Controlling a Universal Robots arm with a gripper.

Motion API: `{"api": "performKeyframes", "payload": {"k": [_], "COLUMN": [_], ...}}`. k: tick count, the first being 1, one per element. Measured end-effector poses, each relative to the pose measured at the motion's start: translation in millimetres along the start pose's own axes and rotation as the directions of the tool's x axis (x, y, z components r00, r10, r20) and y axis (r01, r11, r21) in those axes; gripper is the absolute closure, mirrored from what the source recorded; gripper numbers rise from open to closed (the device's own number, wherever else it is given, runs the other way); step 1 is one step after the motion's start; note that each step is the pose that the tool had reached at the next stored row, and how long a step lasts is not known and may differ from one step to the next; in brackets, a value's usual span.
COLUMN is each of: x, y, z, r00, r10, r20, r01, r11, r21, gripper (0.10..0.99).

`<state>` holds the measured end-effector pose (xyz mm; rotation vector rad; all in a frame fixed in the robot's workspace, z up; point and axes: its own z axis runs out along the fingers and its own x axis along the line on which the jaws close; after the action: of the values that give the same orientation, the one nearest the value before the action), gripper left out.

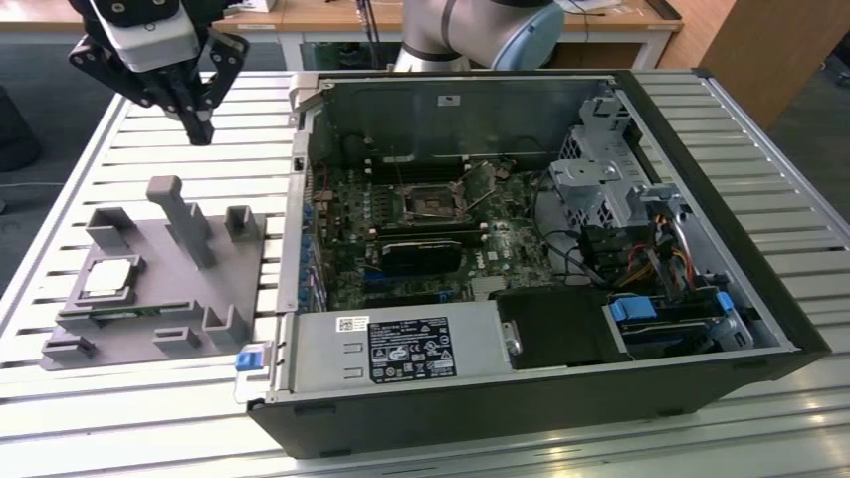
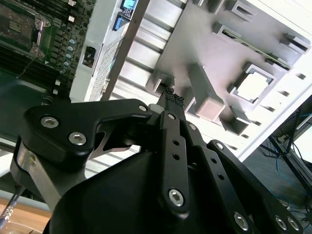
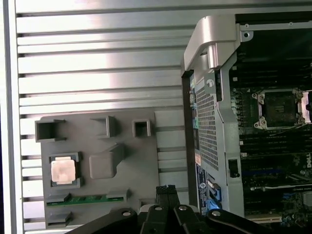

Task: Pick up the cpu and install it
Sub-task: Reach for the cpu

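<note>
Cropped by the exterior view's top edge, the arm. Sunk in a slot of the grey tray, the memory stick, green upper edge alone exposed. Washed to white in the second wrist view, the cpu, perhaps from glare; surface detail lost. Behind the gripper, much of the slatted table

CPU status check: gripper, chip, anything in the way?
Empty gripper shut, hovering clear of the cpu. Chip sits in its tray recess, untouched. Nothing on top; upright post beside it.
</note>
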<state>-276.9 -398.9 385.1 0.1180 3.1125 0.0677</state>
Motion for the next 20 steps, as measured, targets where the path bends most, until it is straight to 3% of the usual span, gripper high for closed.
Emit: {"api": "performKeyframes", "payload": {"k": [20], "x": [13.7], "y": [-1.1], "z": [0.4], "r00": [1.0], "r10": [0.0], "r20": [0.0], "r01": [0.0], "r11": [1.0], "r21": [0.0], "gripper": [0.98]}}
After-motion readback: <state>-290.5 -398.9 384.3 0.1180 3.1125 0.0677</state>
